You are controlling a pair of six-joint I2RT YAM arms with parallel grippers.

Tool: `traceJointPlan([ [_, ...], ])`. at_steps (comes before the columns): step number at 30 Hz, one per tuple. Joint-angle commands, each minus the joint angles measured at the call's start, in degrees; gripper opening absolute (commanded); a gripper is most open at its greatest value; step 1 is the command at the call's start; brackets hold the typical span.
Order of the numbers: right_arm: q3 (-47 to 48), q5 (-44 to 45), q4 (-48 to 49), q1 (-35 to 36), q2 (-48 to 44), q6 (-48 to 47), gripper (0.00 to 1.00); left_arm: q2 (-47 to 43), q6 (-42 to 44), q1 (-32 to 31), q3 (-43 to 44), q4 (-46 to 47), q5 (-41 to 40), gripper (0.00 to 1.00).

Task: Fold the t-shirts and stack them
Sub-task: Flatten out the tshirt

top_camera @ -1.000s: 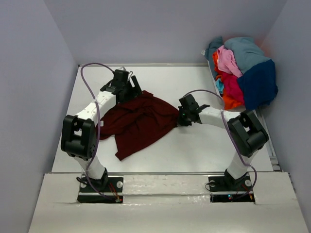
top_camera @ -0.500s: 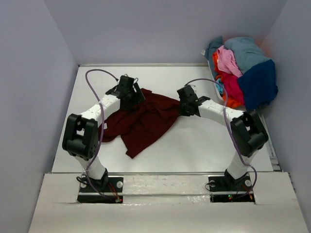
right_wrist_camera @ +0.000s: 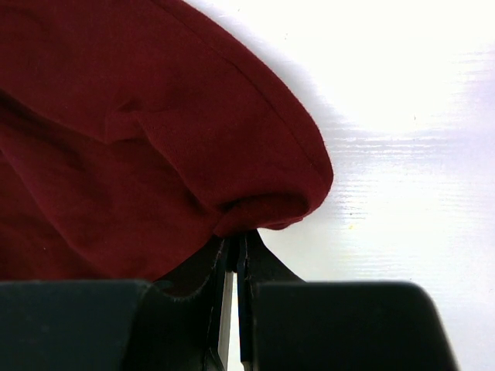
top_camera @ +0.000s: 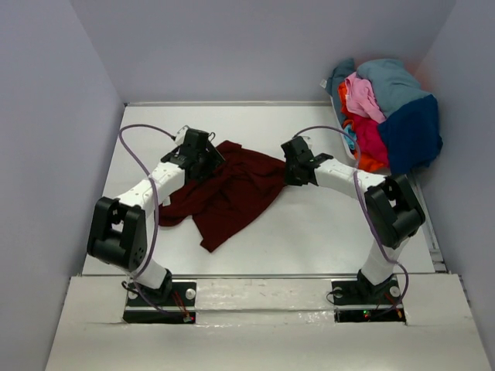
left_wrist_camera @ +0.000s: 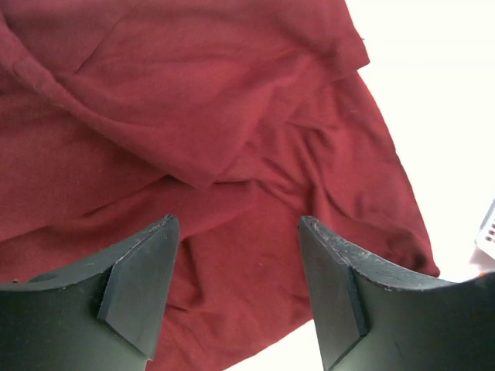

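Note:
The dark maroon t-shirt (top_camera: 232, 193) lies crumpled on the white table between my arms. My left gripper (top_camera: 203, 158) hovers over its back left part, open and empty, with maroon cloth (left_wrist_camera: 193, 116) under the jaws (left_wrist_camera: 236, 232). My right gripper (top_camera: 288, 174) is shut on a rolled edge of the maroon t-shirt (right_wrist_camera: 155, 139) at its right side, low over the table (right_wrist_camera: 236, 241). The pink (top_camera: 363, 97), light teal-blue (top_camera: 390, 77), navy blue (top_camera: 411, 135) and bright red (top_camera: 370, 143) t-shirts are heaped at the back right.
The heap of shirts overflows a white container (top_camera: 338, 108) at the table's back right corner. Grey walls close in the table at left, back and right. Bare white table (top_camera: 325, 232) lies in front of the maroon shirt.
The right gripper has pulled the maroon shirt's right edge toward the back. The shirt has shifted right and away. The left gripper has come nearer and a little left; its elbow swung left.

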Motion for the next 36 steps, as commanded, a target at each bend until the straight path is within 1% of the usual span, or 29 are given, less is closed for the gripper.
traceJointPlan([
  [1, 0.7, 0.5, 0.9, 0.2, -0.9, -0.5, 0.07, 2.0, -3.4, -0.1, -1.8, 4.3, -1.3, 0.73],
  [2, 0.5, 0.5, 0.9, 0.2, -1.0, -0.5, 0.07, 2.8, -3.4, -0.1, -1.8, 6.1, -1.9, 0.71],
  [7, 0.1, 0.5, 0.9, 0.2, -1.4, -0.3, 0.07, 5.9, -2.0, -0.1, 1.5, 6.7, -4.1, 0.69],
  [11, -0.4, 0.4, 1.2, 0.2, -2.1, -0.2, 0.07, 8.6, -1.5, -0.1, 3.5, 8.3, -5.2, 0.64],
  [13, -0.4, 0.5, 0.9, 0.2, -2.0, -0.2, 0.07, 9.9, -1.5, -0.1, 4.2, 8.1, -5.2, 0.59],
  [14, -0.3, 0.5, 0.9, 0.2, -1.9, -0.1, 0.07, 10.6, -1.5, -0.1, 4.3, 8.7, -4.9, 0.53],
  [16, -0.3, 0.5, 0.8, 0.2, -2.0, 0.0, 0.07, 11.0, -1.2, -0.1, 4.2, 9.7, -4.7, 0.47],
  [17, -0.4, 0.6, 0.9, 0.2, -2.1, 0.0, 0.07, 11.1, -1.2, -0.1, 4.1, 10.6, -4.6, 0.38],
  [19, -0.5, 0.7, 0.9, 0.2, -2.0, 0.2, 0.07, 11.2, -0.8, -0.1, 4.4, 10.9, -4.8, 0.27],
  [20, -0.5, 1.0, 0.9, 0.2, -1.9, 0.1, 0.07, 11.5, -0.4, -0.1, 4.9, 11.0, -5.2, 0.14],
  [21, -0.5, 1.2, 1.0, 0.2, -1.9, 0.2, 0.07, 11.6, 0.1, -0.1, 5.1, 11.1, -5.3, 0.07],
  [23, -0.1, 2.3, 0.9, 0.2, -1.8, -0.2, 0.07, 11.4, 1.3, 1.3, 5.8, 12.2, -4.7, 0.06],
  [25, 1.2, 3.9, -0.8, 0.2, -2.7, -1.2, 0.07, 10.2, 2.9, 4.2, 5.7, 14.6, -1.8, 0.06],
  [26, 3.0, 6.1, -1.3, 0.2, -3.4, -1.9, 0.07, 7.9, 5.1, 5.3, 5.4, 18.6, 1.8, 0.06],
  [27, 3.9, 7.2, -1.5, 0.2, -4.3, -3.1, 0.07, 6.4, 6.9, 7.4, 5.5, 20.2, 3.6, 0.06],
  [28, 4.8, 8.4, -1.9, 0.2, -6.6, -5.4, 0.07, 5.1, 8.9, 8.2, 6.1, 21.6, 5.3, 0.06],
  [29, 7.0, 10.0, -2.0, -0.3, -7.7, -6.7, 0.07, 3.0, 13.5, 8.9, 8.5, 22.1, 9.0, 0.06],
  [30, 8.2, 10.3, -1.9, -0.9, -8.9, -8.0, 0.07, 2.4, 13.5, 8.9, 10.6, 20.9, 9.4, 0.06],
  [31, 9.2, 10.3, -1.7, -0.9, -10.0, -9.2, 0.07, 1.8, 17.4, 9.7, 12.8, 19.7, 9.8, 0.06],
  [34, 12.1, 9.6, 2.0, -1.5, -14.8, -16.4, 0.07, -1.3, 21.0, 11.2, 18.6, 16.2, 10.7, 0.06],
  [36, 13.1, 5.6, 3.6, -1.5, -18.7, -19.8, 0.07, -3.0, 21.7, 11.9, 20.3, 15.4, 12.5, 0.06],
])
